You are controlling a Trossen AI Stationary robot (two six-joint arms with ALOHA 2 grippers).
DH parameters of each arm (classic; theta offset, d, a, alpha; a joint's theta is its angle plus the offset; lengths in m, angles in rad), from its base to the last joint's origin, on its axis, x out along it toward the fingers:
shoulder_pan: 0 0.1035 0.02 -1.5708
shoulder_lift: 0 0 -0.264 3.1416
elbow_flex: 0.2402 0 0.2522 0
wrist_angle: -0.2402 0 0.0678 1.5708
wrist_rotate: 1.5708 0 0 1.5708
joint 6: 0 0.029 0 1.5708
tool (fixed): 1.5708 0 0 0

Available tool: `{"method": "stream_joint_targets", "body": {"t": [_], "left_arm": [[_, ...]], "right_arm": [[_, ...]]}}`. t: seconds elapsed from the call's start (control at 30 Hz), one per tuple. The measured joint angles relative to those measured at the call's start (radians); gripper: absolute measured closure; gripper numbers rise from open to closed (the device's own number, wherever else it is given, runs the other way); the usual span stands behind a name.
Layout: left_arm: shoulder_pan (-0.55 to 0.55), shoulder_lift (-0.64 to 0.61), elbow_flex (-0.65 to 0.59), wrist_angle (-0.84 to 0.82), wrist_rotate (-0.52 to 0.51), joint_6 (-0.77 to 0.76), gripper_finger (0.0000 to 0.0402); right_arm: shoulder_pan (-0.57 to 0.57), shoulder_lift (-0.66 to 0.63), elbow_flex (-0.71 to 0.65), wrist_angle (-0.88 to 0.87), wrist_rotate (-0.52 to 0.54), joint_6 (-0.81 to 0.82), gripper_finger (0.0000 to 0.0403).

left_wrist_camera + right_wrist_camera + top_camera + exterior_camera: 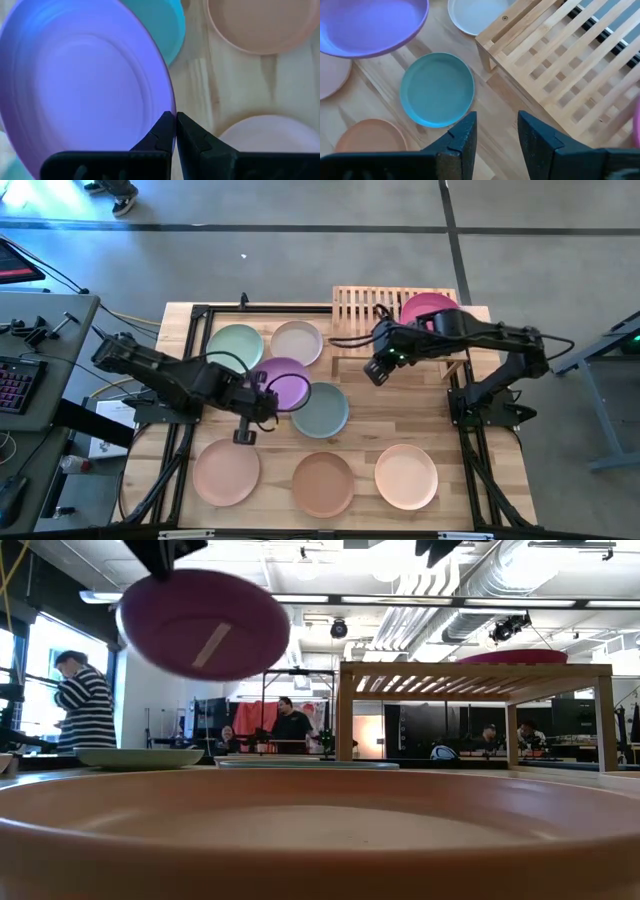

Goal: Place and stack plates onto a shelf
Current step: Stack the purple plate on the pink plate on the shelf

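where the table edge sits nearest the low camera, three plates lie in a row: the pale pink plate (226, 471), the terracotta plate (323, 483) and the peach plate (406, 476), each flat on the tabletop (480, 450) and apart from its neighbours. terracotta rim fills the low view's foreground.

mid-table: left gripper (175, 131) clenched on the rim of the purple plate (285, 384), fingers pinched tight on its edge. low view shows the purple plate (204, 623) tilted and clear of the table, raised above the others. grey-teal plate (321, 410) lies flat just beside and partly under it in the high view.

right gripper (496, 131) released, fingers spread with nothing between them; it hangs over the table just off the near left corner of the shelf (362, 305), above bare wood near the grey-teal plate.

farther back: mint green plate (235, 346) and cream plate (297, 342) flat on the table, side by side, left of the shelf.

far right: magenta plate (425, 308) rests on the shelf's slatted top, on its right half; left half of the slats bare.

beyond the table: people (84, 705) in the room.
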Motion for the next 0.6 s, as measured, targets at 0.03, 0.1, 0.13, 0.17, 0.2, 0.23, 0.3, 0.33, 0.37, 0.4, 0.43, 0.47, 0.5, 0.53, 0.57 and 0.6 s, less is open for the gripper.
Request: {"method": "stream_joint_targets", "body": {"t": [0.03, 0.1, 0.13, 0.17, 0.2, 0.23, 0.3, 0.33, 0.37, 0.4, 0.43, 0.47, 0.5, 0.53, 0.57, 0.6], "left_arm": [[0.0, 0.0, 0.011, -0.003, -0.009, 0.037, 0.0402], [0.0, 0.0, 0.031, -0.016, -0.028, 0.117, 0.0402], [0.0, 0.0, 0.038, -0.025, -0.039, 0.157, 0.0402], [0.0, 0.0, 0.041, -0.032, -0.049, 0.193, 0.0402], [0.0, 0.0, 0.042, -0.036, -0.057, 0.226, 0.0402], [0.0, 0.0, 0.042, -0.038, -0.065, 0.254, 0.0402], [0.0, 0.0, 0.042, -0.045, -0.079, 0.3, 0.0402], [0.0, 0.0, 0.042, -0.046, -0.085, 0.321, 0.0402], [0.0, 0.0, 0.042, -0.045, -0.09, 0.344, 0.0401], [-0.001, 0.0, 0.042, -0.043, -0.099, 0.369, 0.0402], [-0.001, 0.0, 0.042, -0.042, -0.112, 0.394, 0.0401], [-0.001, 0.0, 0.042, -0.041, -0.128, 0.419, 0.0401], [0.0, 0.001, 0.042, -0.04, -0.149, 0.444, 0.0402], [0.0, 0.001, 0.042, -0.039, -0.17, 0.471, 0.0402], [0.0, 0.001, 0.042, -0.04, -0.189, 0.498, 0.0402], [0.0, 0.001, 0.043, -0.039, -0.204, 0.527, 0.0402]], "right_arm": [[0.0, 0.01, 0.0, 0.009, 0.002, 0.01, 0.0279], [0.0, 0.027, 0.0, 0.032, 0.006, 0.04, 0.0274], [0.0, 0.033, 0.0, 0.047, 0.006, 0.051, 0.0273], [0.0, 0.038, 0.0, 0.063, 0.005, 0.062, 0.0272], [0.0, 0.043, 0.0, 0.081, 0.005, 0.068, 0.0271], [0.0, 0.048, 0.0, 0.101, 0.0, 0.075, 0.027], [0.0, 0.057, 0.0, 0.139, -0.012, 0.093, 0.0269], [0.0, 0.061, 0.0, 0.157, -0.015, 0.096, 0.0269], [0.0, 0.065, 0.0, 0.179, -0.016, 0.107, 0.0269], [0.0, 0.069, 0.0, 0.197, -0.016, 0.117, 0.0269], [0.0, 0.075, 0.0, 0.207, -0.016, 0.128, 0.0269], [0.0, 0.081, 0.0, 0.219, -0.016, 0.136, 0.0269], [0.0, 0.087, 0.0, 0.231, -0.016, 0.139, 0.0269], [0.0, 0.094, 0.0, 0.237, -0.016, 0.139, 0.0269], [0.0, 0.1, 0.0, 0.243, -0.016, 0.14, 0.0269], [0.0, 0.105, 0.0, 0.25, -0.016, 0.14, 0.0269]]}}
